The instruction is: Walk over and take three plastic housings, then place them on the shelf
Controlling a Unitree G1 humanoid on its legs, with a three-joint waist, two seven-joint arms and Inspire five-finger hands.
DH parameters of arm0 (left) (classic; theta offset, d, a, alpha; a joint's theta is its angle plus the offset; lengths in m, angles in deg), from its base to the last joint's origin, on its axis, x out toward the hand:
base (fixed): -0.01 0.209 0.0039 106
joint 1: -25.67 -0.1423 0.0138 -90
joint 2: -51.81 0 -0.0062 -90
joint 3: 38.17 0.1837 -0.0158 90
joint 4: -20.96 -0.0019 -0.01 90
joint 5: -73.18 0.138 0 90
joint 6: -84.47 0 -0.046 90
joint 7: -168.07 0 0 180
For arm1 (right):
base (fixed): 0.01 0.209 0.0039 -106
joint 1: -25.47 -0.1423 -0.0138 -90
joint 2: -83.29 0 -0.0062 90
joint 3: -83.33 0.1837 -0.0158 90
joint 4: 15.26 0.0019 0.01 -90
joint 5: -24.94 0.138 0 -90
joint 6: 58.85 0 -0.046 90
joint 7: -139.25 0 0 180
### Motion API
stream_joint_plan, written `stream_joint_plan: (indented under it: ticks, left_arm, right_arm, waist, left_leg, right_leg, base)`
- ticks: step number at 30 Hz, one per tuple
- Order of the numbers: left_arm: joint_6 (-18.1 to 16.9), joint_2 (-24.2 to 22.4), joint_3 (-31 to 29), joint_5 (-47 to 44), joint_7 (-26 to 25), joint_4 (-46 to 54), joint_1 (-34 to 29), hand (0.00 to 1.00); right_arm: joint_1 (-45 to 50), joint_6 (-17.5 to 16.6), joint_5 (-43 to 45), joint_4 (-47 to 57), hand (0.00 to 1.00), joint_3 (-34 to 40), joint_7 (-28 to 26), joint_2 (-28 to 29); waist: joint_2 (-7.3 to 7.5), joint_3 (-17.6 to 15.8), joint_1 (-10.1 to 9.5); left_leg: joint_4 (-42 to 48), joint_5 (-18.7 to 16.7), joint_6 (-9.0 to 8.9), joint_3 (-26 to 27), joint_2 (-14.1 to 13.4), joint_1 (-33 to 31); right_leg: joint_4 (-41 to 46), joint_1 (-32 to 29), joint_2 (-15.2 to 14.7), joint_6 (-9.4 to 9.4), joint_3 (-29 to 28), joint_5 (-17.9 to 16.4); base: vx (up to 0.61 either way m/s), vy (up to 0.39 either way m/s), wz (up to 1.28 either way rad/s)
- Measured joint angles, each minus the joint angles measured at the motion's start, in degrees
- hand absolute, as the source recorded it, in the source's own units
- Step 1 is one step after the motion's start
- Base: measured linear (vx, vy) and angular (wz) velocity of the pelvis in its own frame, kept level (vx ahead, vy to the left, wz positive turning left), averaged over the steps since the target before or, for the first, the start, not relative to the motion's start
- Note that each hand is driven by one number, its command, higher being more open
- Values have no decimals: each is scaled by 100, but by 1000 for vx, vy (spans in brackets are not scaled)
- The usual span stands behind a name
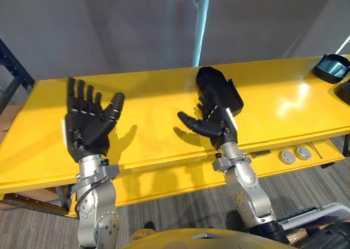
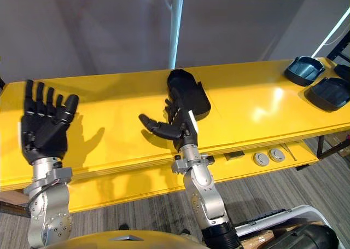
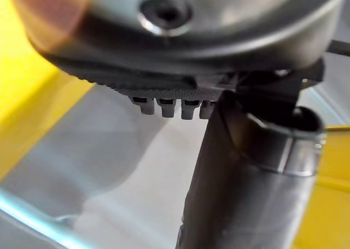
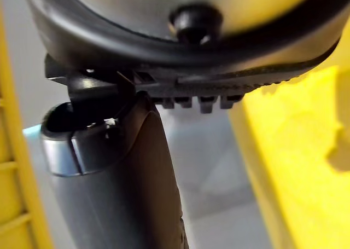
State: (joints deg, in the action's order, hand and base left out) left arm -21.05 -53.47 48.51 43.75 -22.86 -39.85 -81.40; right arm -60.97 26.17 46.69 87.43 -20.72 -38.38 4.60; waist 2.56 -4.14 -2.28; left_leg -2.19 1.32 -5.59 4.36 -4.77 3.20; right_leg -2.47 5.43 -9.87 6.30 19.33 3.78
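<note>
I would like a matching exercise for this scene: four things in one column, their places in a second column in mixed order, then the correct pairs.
Things
1. left hand
2. black plastic housing at the right hand
3. three dark plastic housings
4. two grey round discs

Places
A. far right end of the yellow table
B. on the lower yellow ledge below the table's front edge
C. middle of the table
D. raised over the table's left part, palm open

Pairs: 1-D, 2-C, 3-A, 4-B
</note>
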Motion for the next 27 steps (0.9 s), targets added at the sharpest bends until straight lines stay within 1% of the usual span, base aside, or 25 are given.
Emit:
stream_joint_plan:
  ticks: [2,4,8,11,13,15,19,23,27]
  left_arm:
    - [-63,-2,3,216,-120,37,264,100]
    - [-51,4,-27,232,-94,41,303,100]
    - [-36,28,-21,327,114,233,101,100]
    - [-59,47,-8,326,223,347,42,100]
    - [-67,51,-1,328,237,350,41,100]
    - [-53,45,22,322,276,350,40,100]
    - [4,46,18,253,349,350,7,100]
    - [155,48,10,158,508,349,-163,100]
    - [217,68,-11,-167,749,349,-169,100]
  right_arm:
    - [-1,-223,78,231,100,-35,185,34]
    - [18,-314,182,380,100,-154,345,117]
    - [89,-328,91,478,100,-246,541,224]
    - [161,-332,-128,477,100,-215,557,204]
    - [178,-333,-120,477,100,-180,552,190]
    - [178,-333,-75,477,100,9,536,139]
    - [183,-334,-82,478,100,335,616,97]
    - [187,-334,-106,513,100,471,933,88]
    - [181,-334,-144,529,100,541,953,32]
  waist:
    - [120,-110,-74]
    - [177,-145,-73]
    - [207,-166,-64]
    - [211,-170,-73]
    - [161,-203,-68]
    - [132,-221,-68]
    - [133,-221,-60]
    - [128,-225,-60]
    - [119,-229,-49]
  left_leg:
    - [174,-58,-19,-82,-19,-75]
    - [180,-75,10,-100,-2,-73]
    - [69,-21,46,-65,11,-54]
    - [73,25,32,-57,16,-53]
    - [75,29,36,-54,13,-53]
    - [78,28,35,-54,10,-52]
    - [86,21,30,-48,8,-30]
    - [74,-106,30,110,-33,83]
    - [-4,-101,33,309,-44,132]
  right_leg:
    - [148,-13,0,-21,58,-71]
    - [158,-1,2,-31,78,-91]
    - [140,-37,-3,-36,69,-97]
    - [136,-36,-8,-27,68,-85]
    - [126,-34,-1,-24,68,-78]
    - [115,-25,4,-20,68,-74]
    - [114,0,1,-17,58,-73]
    - [112,24,8,-11,-107,-75]
    - [113,-85,19,3,-294,-77]
  base:
    - [-57,-15,15]
    - [-52,2,6]
    - [-13,1,0]
    - [0,0,0]
    - [0,0,0]
    - [0,0,0]
    - [-1,1,-1]
    - [-25,5,-19]
    - [-27,5,-25]
